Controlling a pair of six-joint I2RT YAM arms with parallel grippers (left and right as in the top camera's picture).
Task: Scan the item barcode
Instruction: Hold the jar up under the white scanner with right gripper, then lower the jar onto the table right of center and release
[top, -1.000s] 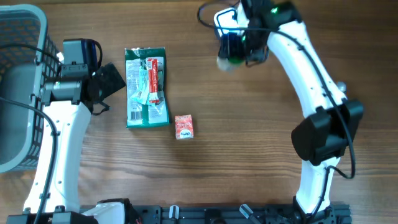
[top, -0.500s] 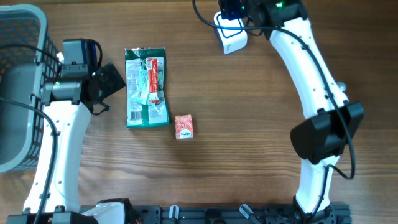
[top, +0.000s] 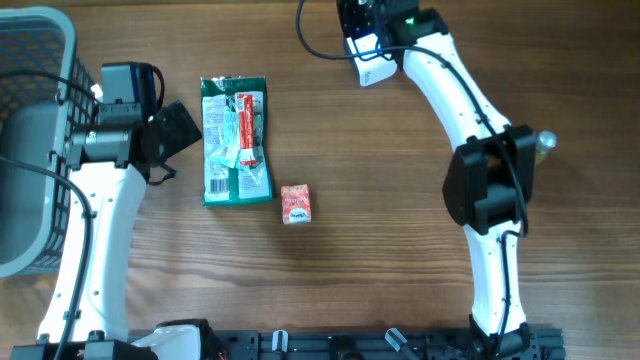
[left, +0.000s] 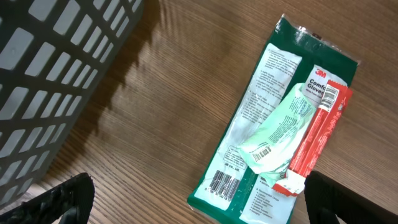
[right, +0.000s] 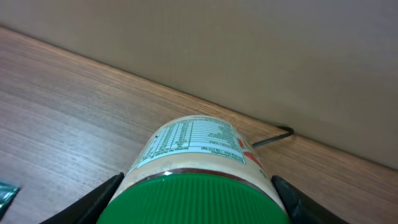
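Note:
The item is a jar with a green ribbed lid (right: 198, 198) and a pale printed label (right: 194, 140). My right gripper (right: 199, 202) is shut on it, one black finger on each side of the lid. Overhead, the right gripper (top: 362, 20) is at the table's far edge, just behind a white barcode scanner (top: 373, 66); the jar is hidden under the arm there. No barcode shows on the jar's visible side. My left gripper (top: 178, 130) stands open and empty beside a green packet (top: 236, 140).
The green packet (left: 280, 137) lies flat with a barcode facing up and a red-and-white tube on it. A small red box (top: 296, 203) lies near the table's middle. A grey basket (top: 30, 150) stands at the left. A black cable (right: 273, 137) runs along the far edge.
My right arm has carried the jar from beside the scanner toward the far edge and slightly left, uncovering the white scanner. The left arm has not moved.

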